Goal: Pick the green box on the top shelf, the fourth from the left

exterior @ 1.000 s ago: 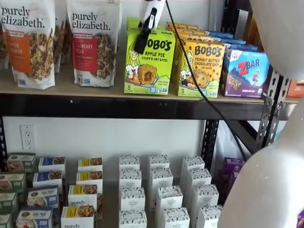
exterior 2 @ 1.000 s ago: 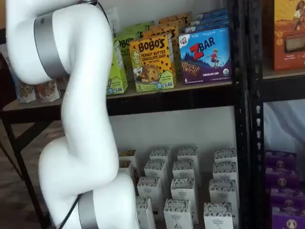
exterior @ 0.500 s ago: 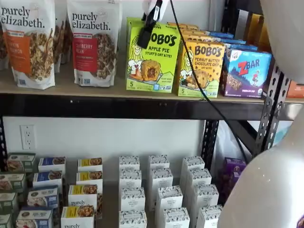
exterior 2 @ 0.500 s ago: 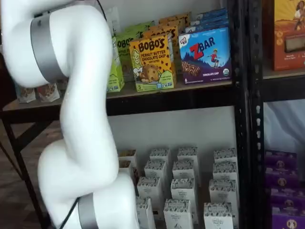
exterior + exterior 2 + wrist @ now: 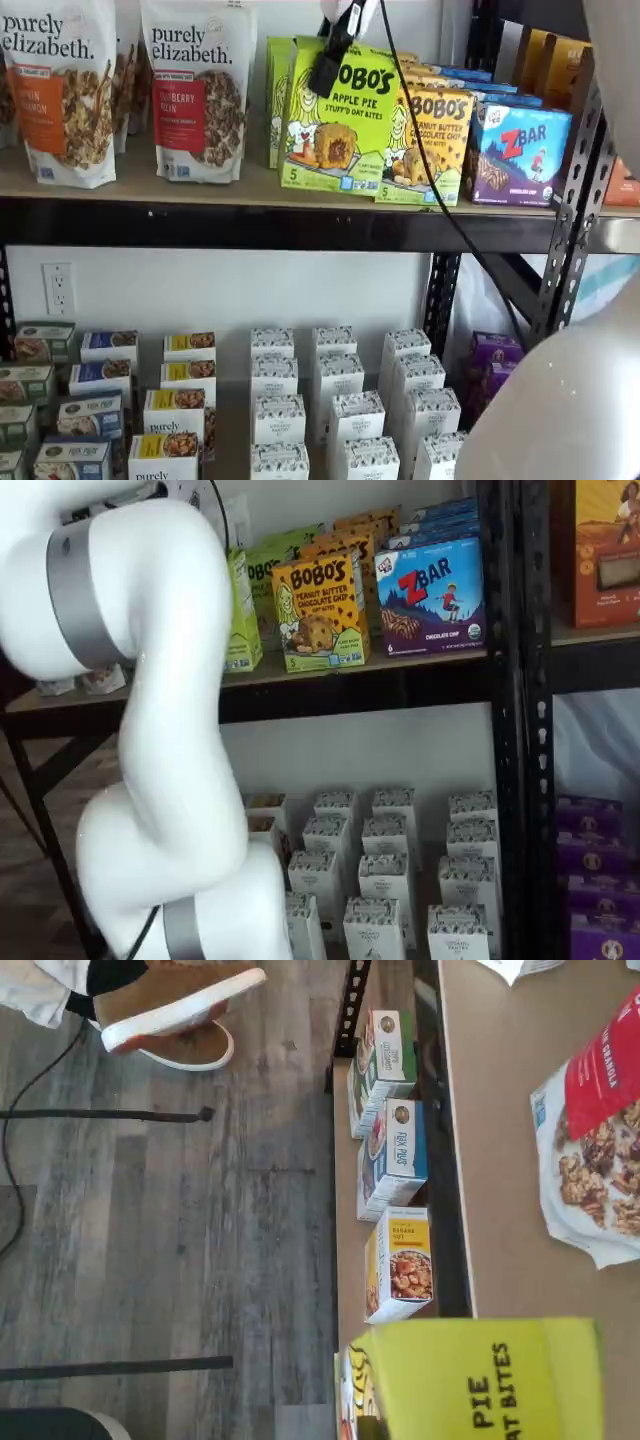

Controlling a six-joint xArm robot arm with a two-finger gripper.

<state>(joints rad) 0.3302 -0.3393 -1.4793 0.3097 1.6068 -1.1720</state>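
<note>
Fingers (image 5: 335, 55) of the gripper (image 5: 338, 45) show as one dark bar over the green box (image 5: 343, 118); whether they clamp it cannot be told. White arm (image 5: 150, 730) fills the foreground. Top shelf (image 5: 250, 190) carries granola bags (image 5: 198, 90). Green box stands tilted, overlapping the yellow-orange box (image 5: 432, 140), apparently lifted. Blue box (image 5: 520, 150) stands beside.

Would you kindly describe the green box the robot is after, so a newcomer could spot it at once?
Look along the top shelf, past the granola bags. The green box stands beside a yellow-orange Bobo's carton, under the black fingers of the hand. It is lime green, reading "Apple Pie".
</note>
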